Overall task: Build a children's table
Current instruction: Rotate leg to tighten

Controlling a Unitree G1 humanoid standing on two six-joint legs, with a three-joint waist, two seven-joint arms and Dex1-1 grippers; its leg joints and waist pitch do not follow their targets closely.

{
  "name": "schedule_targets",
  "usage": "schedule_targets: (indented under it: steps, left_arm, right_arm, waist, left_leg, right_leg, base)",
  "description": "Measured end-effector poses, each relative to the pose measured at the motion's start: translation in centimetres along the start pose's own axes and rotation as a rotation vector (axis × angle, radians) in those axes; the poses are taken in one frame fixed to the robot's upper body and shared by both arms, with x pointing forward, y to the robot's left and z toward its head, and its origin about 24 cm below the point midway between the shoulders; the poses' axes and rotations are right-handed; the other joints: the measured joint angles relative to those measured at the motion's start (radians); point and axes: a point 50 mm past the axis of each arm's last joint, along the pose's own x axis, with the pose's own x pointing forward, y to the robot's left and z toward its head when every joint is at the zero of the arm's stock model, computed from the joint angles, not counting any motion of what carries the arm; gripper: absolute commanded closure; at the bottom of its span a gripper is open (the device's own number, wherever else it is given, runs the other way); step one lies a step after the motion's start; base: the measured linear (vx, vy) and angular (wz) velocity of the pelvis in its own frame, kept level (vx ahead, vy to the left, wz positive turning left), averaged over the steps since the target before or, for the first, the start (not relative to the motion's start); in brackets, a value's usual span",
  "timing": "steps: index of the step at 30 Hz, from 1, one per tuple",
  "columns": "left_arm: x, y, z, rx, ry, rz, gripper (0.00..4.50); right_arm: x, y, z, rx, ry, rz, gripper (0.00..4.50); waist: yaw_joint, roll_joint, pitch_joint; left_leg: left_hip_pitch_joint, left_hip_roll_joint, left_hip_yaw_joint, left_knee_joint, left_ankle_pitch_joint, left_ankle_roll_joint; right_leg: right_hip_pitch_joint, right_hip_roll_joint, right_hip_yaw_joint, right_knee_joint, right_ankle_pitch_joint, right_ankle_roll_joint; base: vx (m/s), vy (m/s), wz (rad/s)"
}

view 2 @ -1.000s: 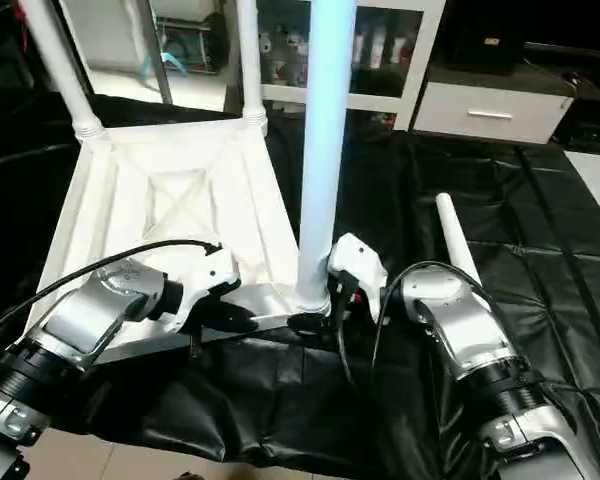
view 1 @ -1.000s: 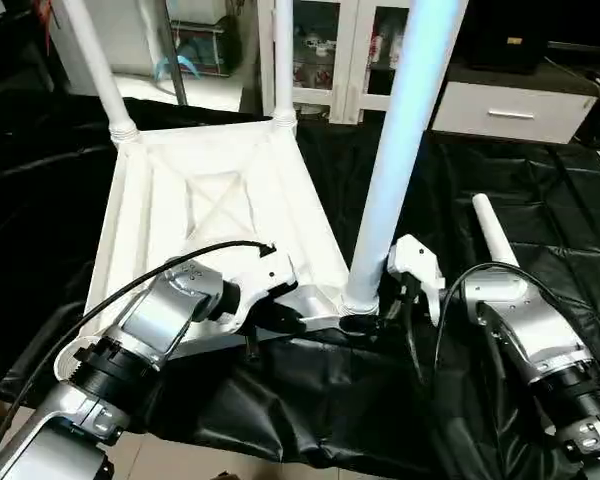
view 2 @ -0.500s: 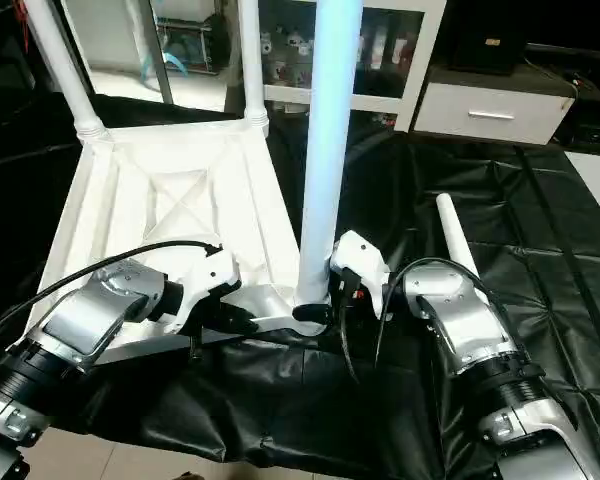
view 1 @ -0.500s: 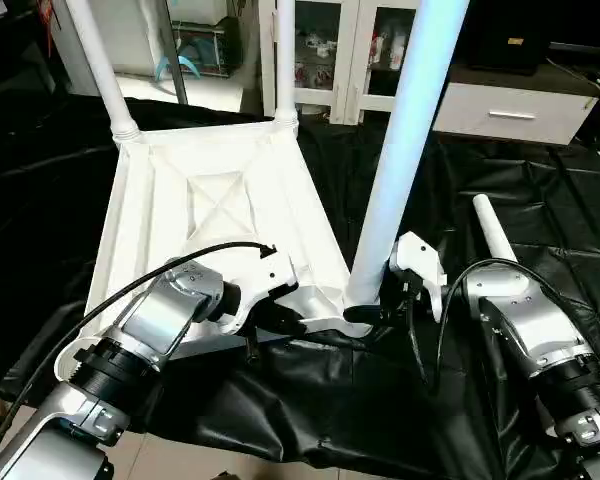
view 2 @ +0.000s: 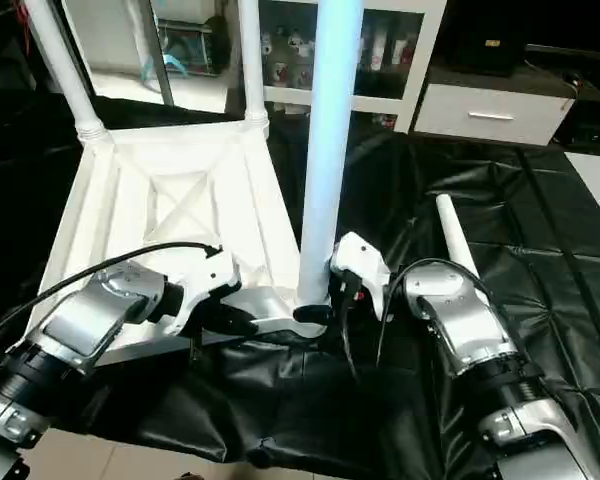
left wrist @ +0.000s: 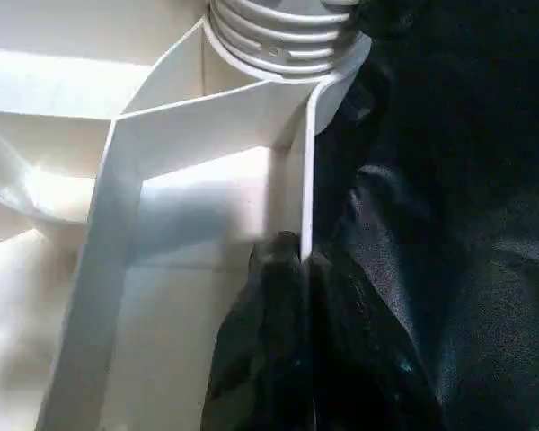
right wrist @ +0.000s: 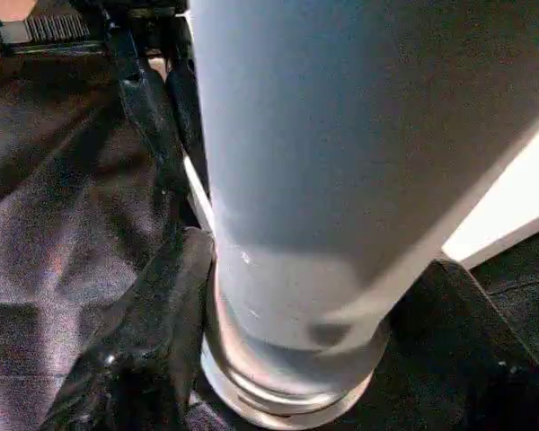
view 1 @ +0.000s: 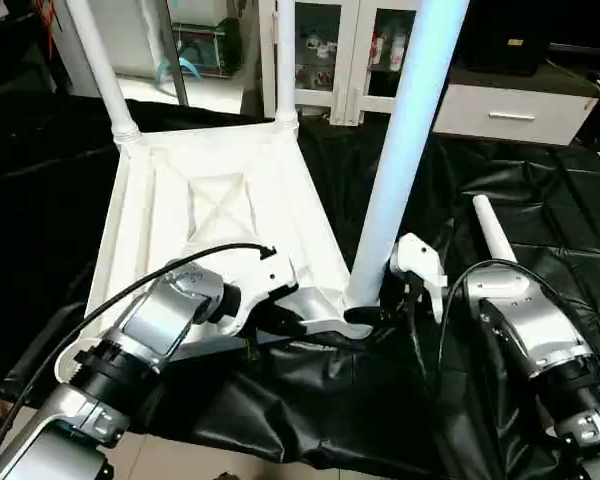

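White plastic square tabletop [view 1: 210, 215] lies underside-up on black sheet [view 1: 540, 190]. Left gripper [left wrist: 292, 260] jaws pinched shut on its near rim; right gripper [right wrist: 287, 296] jaws clasp upright white tube leg [view 1: 400, 160] at near-right corner socket, 5 o'clock of tabletop.

- R gripper [view 1: 365, 316] is closing on the base of the near leg [view 1: 405, 150]: jaws, standing open around it a sec ago, are now wrapping the leg's foot, one finger [right wrist: 148, 332] pressing vs each side of the tube.
- Near leg is leaning a bit more to the right vs a sec ago, top end shifting slightly in both eye views.
- Tabletop [view 1: 210, 200] near corner is sitting slightly diff under the leg as the R fingers are closing round the socket.
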Motion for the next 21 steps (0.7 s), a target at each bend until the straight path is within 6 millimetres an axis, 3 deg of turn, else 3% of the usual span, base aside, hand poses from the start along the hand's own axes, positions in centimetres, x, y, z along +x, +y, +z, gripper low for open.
schedule_targets:
  steps: [4,6,9,17,21]
  left_arm:
    - [0.4,0.2,-0.1,-0.028,-0.023,0.034,4.5]
    - [1.4,0.9,0.1,-0.093,-0.083,0.123,4.5]
    - [2.5,1.4,0.7,-0.146,-0.128,0.21,4.5]
    - [4.8,3.1,2.3,-0.275,-0.183,0.416,4.5]
    - [6.0,3.3,3.4,-0.283,-0.19,0.484,4.5]
  right_arm:
    - [0.4,-0.1,-0.3,0.026,-0.016,-0.066,1.94]
    - [1.2,-0.7,-0.8,0.096,-0.044,-0.204,1.95]
    - [1.9,-1.5,-1.2,0.169,-0.069,-0.381,1.96]
    - [5.6,-2.9,-0.5,0.32,-0.114,-0.826,1.98]
    - [7.2,-3.0,0.2,0.406,-0.116,-1.039,1.99]
  waist:
    - [-0.006,0.0,0.0]
    - [-0.018,0.0,0.0]
    - [-0.039,0.0,0.0]
    - [-0.058,-0.002,0.002]
    - [-0.058,-0.001,0.001]
  left_leg:
    - [0.007,0.0,0.0,0.001,0.0,0.0]
    - [0.013,0.0,0.0,0.003,0.0,0.0]
    - [0.011,-0.001,-0.001,0.004,0.0,0.0]
    - [0.008,-0.002,-0.003,0.004,0.0,0.0]
    - [0.006,-0.002,-0.004,0.003,0.0,0.0]
  right_leg:
    - [0.007,0.0,0.0,0.0,0.0,0.0]
    - [0.013,0.0,0.001,-0.001,-0.002,0.004]
    - [0.012,0.0,0.0,-0.004,-0.003,0.005]
    - [0.007,0.0,-0.002,-0.005,-0.004,0.006]
    - [0.006,0.0,-0.001,-0.006,-0.004,0.007]
  base:
    - [0.0,0.0,0.0]
    - [0.0,0.0,0.0]
    - [-0.017,0.004,-0.01]
    - [0.0,0.0,0.0]
    - [0.0,0.0,0.0]
